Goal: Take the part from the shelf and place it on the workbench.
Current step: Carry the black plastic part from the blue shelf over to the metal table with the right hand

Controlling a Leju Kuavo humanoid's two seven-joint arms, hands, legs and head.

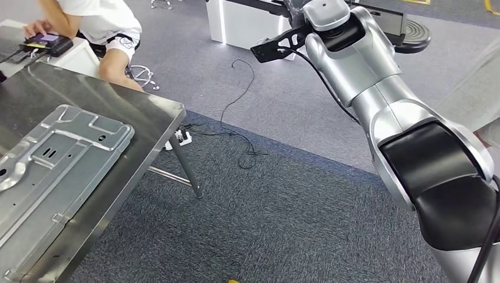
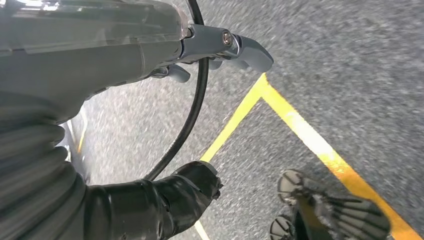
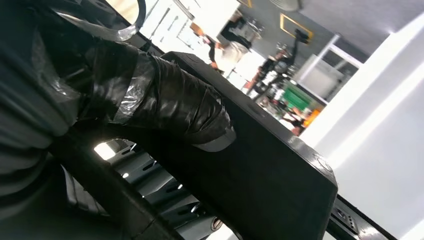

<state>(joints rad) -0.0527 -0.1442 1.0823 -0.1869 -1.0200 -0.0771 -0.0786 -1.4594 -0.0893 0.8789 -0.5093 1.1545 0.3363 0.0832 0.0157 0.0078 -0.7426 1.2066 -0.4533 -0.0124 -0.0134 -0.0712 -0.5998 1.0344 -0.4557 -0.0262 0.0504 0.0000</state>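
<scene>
My right arm (image 1: 377,100) is raised and reaches forward over the floor. A flat black part (image 1: 274,46) sticks out to the left beyond its wrist. In the right wrist view my right hand (image 3: 125,95) grips this black part (image 3: 270,175), with its black-taped thumb (image 3: 175,110) pressed on the part's flat face. The steel workbench (image 1: 147,118) stands at the left, well apart from the part. In the left wrist view my left hand (image 2: 200,115) hangs over the floor, thumb and fingers apart, holding nothing.
A large stamped sheet-metal panel (image 1: 59,159) lies on the workbench. A person (image 1: 100,23) sits at the bench's far end. A black cable (image 1: 242,118) and a power strip (image 1: 183,138) lie on the carpet. A white cabinet (image 1: 242,23) stands behind. Yellow floor tape (image 2: 300,130) runs below my left hand.
</scene>
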